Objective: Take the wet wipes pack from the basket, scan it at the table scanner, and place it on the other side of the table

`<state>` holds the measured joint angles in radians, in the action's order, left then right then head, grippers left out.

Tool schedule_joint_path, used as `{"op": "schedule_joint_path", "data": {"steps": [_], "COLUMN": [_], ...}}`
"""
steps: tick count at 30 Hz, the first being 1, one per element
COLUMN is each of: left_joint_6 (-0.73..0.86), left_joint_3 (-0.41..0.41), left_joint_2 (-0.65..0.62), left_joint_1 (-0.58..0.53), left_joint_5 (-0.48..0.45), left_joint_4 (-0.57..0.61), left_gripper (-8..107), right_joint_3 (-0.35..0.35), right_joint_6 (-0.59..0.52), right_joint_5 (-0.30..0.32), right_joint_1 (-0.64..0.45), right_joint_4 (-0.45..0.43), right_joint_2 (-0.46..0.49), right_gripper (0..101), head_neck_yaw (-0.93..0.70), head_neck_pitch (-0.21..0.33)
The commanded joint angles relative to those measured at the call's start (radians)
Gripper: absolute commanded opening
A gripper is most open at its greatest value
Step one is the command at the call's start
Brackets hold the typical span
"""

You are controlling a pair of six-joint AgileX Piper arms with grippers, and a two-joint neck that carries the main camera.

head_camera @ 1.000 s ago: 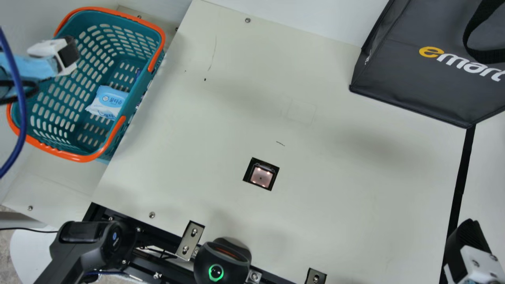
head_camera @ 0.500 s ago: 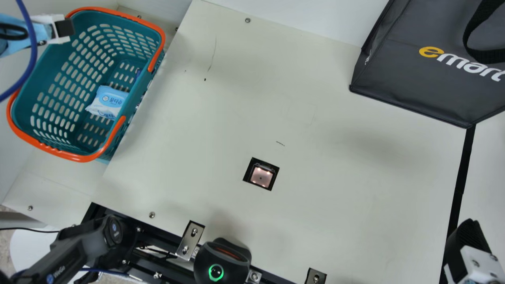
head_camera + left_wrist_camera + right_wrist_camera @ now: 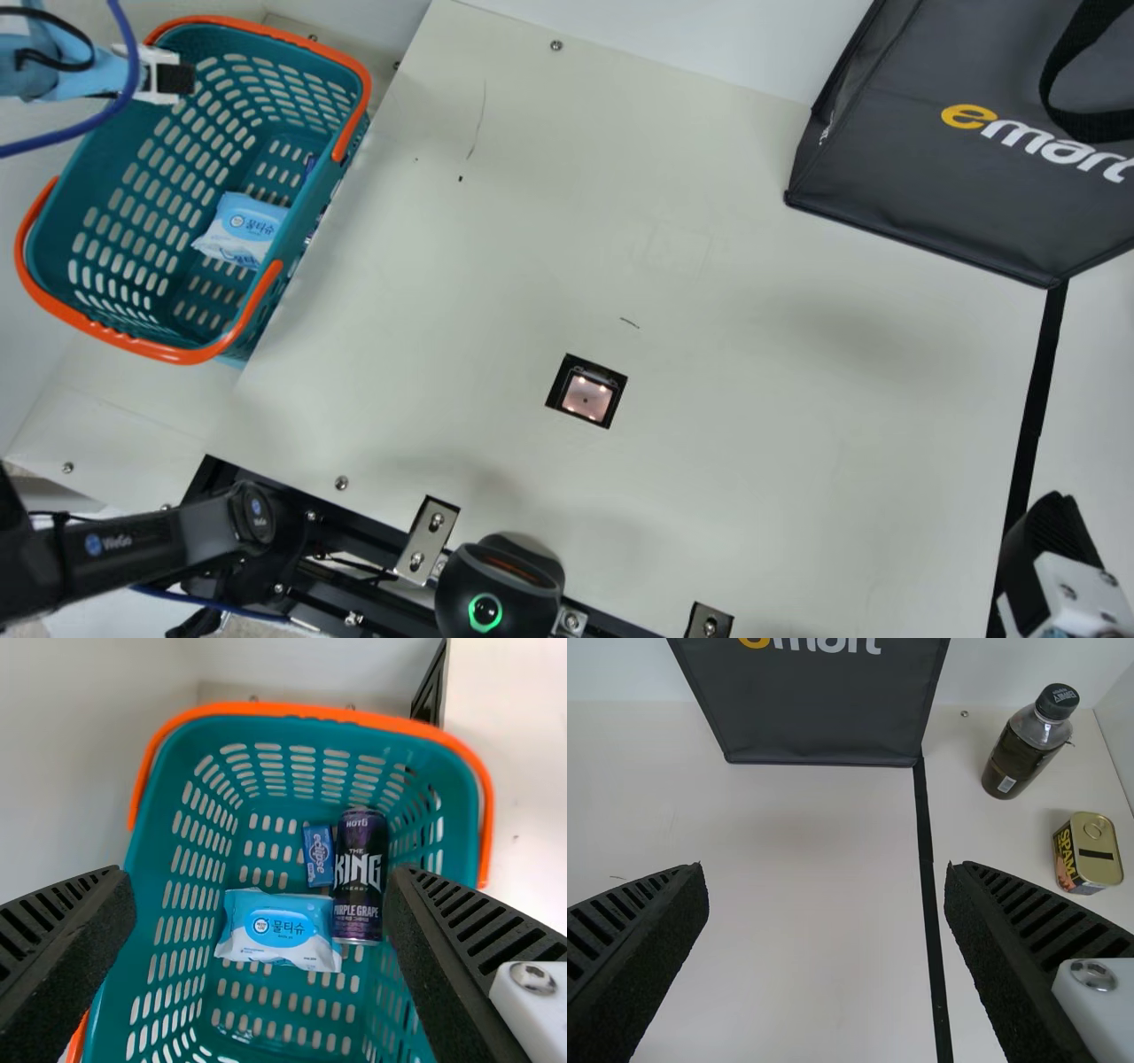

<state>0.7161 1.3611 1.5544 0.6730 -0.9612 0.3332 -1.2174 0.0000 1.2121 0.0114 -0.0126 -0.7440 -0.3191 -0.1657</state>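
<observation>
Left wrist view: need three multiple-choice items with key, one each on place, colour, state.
1. Where is the wipes pack?
A) on the scanner
B) in the basket
C) in the bag

2. What colour is the basket's handle?
A) white
B) purple
C) orange

3. How is the left gripper?
A) open
B) shut on the pack
C) shut on the can

Key:
1 B: the pack lies on the basket's slotted floor, beside the can.
2 C: an orange band runs along the teal rim.
3 A: its two fingers stand wide apart, nothing between them.
</observation>
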Motion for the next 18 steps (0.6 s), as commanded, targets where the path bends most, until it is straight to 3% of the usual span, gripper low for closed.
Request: {"op": "schedule_joint_path", "data": {"steps": [1, 18], "left_joint_6": [0.013, 0.039], "left_joint_3": [0.001, 0.005], "left_joint_2": [0.051, 0.265], "left_joint_1": [-0.005, -0.038], "left_joint_5": [0.009, 0.056], "left_joint_4": [-0.01, -0.092], "left_gripper": [90, 90], "right_joint_3": [0.0, 0.0], "right_joint_6": [0.0, 0.0], "right_joint_5": [0.0, 0.0], "right_joint_1": [0.0, 0.0], "right_joint_4": [0.0, 0.0], "right_joint_2": [0.0, 0.0], "right_gripper": [95, 95], "head_neck_yaw": [-0.002, -0.002], "head_neck_pitch": [0.027, 0.027]}}
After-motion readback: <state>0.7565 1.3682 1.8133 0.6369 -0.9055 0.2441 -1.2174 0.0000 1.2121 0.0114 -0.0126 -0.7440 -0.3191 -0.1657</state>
